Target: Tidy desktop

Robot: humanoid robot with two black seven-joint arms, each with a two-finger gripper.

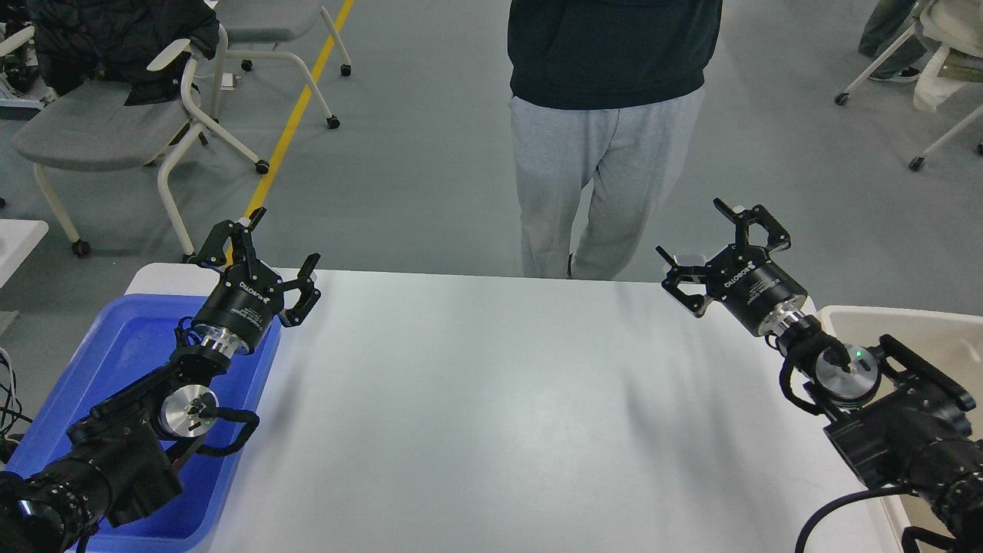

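While both arms hang above it, the white counter spreads between and below the claws. A blue tub sits under the left claw, a beige tub just behind the right claw. Both claws are spread wide, holding nothing.

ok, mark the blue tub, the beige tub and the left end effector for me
blue tub (123, 361): head view, bare floor inside.
beige tub (906, 326): head view, inner wall near the far rim.
left end effector (278, 250): head view, midway between its open fingertips.
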